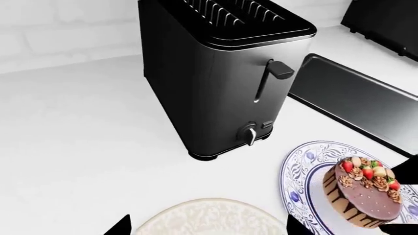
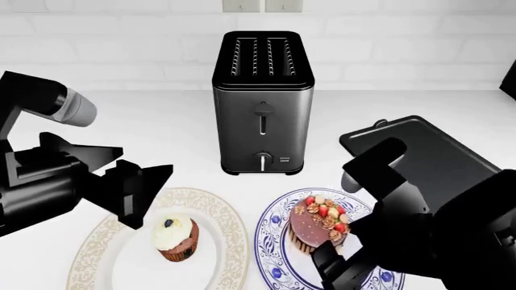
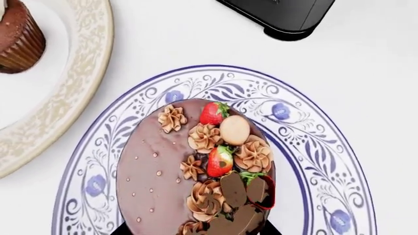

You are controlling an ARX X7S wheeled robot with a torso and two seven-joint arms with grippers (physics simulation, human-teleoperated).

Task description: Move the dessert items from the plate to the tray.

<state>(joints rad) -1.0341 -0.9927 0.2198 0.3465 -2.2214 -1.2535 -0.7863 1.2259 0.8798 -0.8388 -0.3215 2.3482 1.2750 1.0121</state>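
The chocolate drip cake point(image 3: 196, 166) with strawberries and nuts sits on a blue-patterned plate point(image 3: 326, 161); it also shows in the head view point(image 2: 318, 226) and the left wrist view point(image 1: 362, 193). My right gripper point(image 3: 196, 231) is down around it with a fingertip against each side, and the cake rests on the plate. The cupcake point(image 2: 176, 237) with white frosting and a dark berry stands on a cream gold-rimmed plate point(image 2: 105, 241). My left gripper point(image 2: 145, 196) hovers open and empty above that plate's far left edge. The black tray point(image 2: 435, 157) lies behind the blue plate at the right.
A dark upright toaster point(image 2: 262, 115) stands on the white counter behind both plates, just left of the tray point(image 1: 365, 103). A white brick wall runs along the back. The cream plate point(image 1: 209, 218) lies under my left gripper point(image 1: 207, 230).
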